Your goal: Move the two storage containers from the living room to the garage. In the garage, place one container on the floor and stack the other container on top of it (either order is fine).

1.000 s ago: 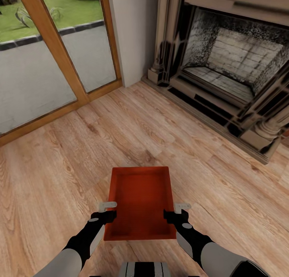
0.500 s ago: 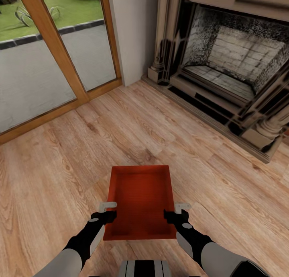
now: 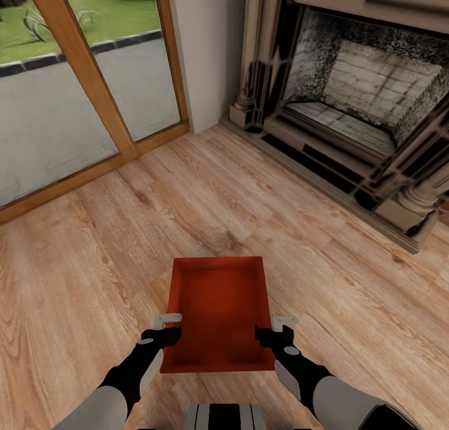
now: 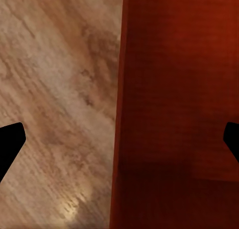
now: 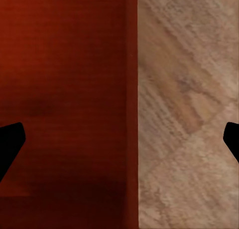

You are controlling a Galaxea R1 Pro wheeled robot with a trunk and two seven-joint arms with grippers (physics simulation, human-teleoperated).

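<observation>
Nearest the robot, its own grey trunk shows at the bottom edge of the head view, with both forearms reaching forward and slightly inward from either side. Between them sits one orange-red storage container (image 3: 217, 311), an open-top bin resting on the light wood plank floor (image 3: 112, 249) of the living room, its long axis pointing away from the robot and its inside bare. The left gripper (image 3: 167, 327) is at the container's left long wall and the right gripper (image 3: 275, 327) at its right long wall, both near the end closest to the robot, wrists level and roughly mirrored. In the left wrist view the thin wall of the container (image 4: 118, 139) runs between the two dark fingertips (image 4: 10, 139), one over the planks and one over the red interior; the right wrist view shows the same straddle of the container (image 5: 132, 114). The fingers of both grippers stand spread wide, apart from the wall and not clamped on it. Beyond the bin the planks run unobstructed to a grey-white wall corner (image 3: 206, 49). Farther left are wood-framed glass doors (image 3: 68, 74) giving onto pavement and grass; farther right stands the fireplace (image 3: 355, 99) with its pale brick firebox. No writing or labels can be read anywhere.
</observation>
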